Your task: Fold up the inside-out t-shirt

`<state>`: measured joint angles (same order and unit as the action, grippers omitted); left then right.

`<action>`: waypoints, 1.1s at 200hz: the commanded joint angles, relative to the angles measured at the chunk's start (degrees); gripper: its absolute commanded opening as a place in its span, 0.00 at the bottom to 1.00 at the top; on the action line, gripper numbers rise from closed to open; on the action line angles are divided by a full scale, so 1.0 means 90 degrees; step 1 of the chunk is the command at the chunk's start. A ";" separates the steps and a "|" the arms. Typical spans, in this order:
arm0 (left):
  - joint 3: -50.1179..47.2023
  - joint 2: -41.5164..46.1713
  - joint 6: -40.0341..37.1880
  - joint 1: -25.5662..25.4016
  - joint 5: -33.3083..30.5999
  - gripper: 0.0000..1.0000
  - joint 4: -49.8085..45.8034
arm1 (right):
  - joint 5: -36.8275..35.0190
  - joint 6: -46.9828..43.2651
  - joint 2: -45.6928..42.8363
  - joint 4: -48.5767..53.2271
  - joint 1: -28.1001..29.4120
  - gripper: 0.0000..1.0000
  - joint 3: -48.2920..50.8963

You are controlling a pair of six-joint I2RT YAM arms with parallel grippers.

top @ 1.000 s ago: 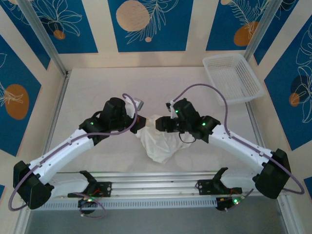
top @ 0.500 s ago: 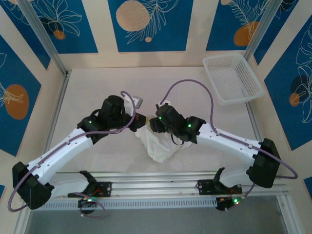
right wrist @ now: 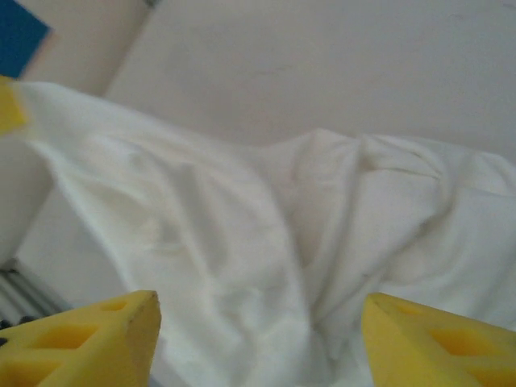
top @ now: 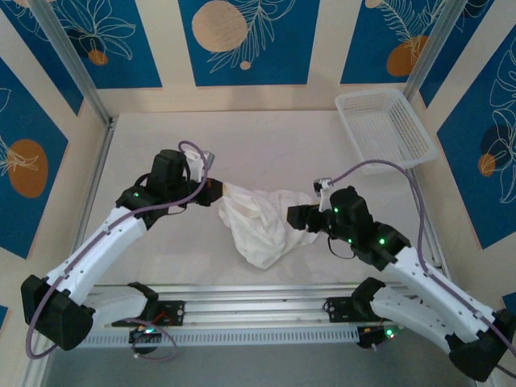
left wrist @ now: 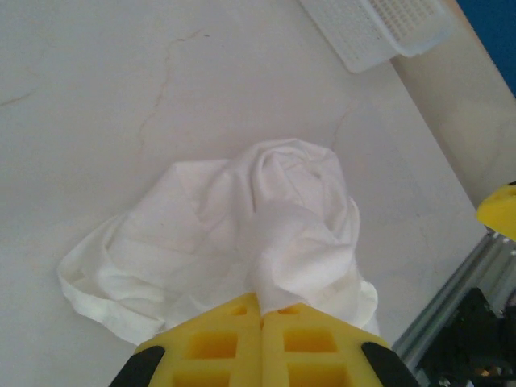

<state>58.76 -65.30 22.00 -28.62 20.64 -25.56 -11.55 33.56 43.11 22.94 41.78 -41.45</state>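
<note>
**Shirt bunched mid-counter: left hand pinching, right hand released**

Plain white t-shirt of thin soft cloth lies crumpled in a heap on the pale counter, towards its near edge and between the two arms. It is well apart from the white plastic mesh basket at the far right corner.

Left hand is clenched on a raised ridge of cloth at the heap's left end. Right hand is released, fingers wide apart, just beside the heap's right side with nothing pinched.

Judgement: light, limp, no stiffness; layers will likely drag and cling together. Hem, seams and sleeves are hidden in the folds. Best hold is probably an outer edge, one layer only, to spread the shirt flat before folding.
</note>
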 commanded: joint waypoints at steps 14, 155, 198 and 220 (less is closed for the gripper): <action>-0.0094 0.0016 0.0123 0.0016 0.0532 0.00 0.0304 | -0.0724 -0.0156 0.0868 -0.0800 0.1353 0.70 -0.0504; 0.0004 0.0028 0.0028 0.0016 0.0430 0.00 0.0168 | -0.2134 0.3312 0.3940 0.1699 0.1350 0.55 -0.2296; -0.0040 0.0164 -0.0136 0.0026 0.0199 0.00 -0.0045 | -0.1576 0.3306 0.3748 0.2066 0.0790 0.39 -0.2034; -0.0040 0.0148 -0.0184 0.0036 0.0167 0.00 -0.0090 | -0.0962 0.3258 0.3132 0.2004 0.0446 0.39 -0.1442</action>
<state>58.39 -65.32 21.96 -28.62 23.33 -25.45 -25.39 62.13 77.21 38.22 48.51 -59.16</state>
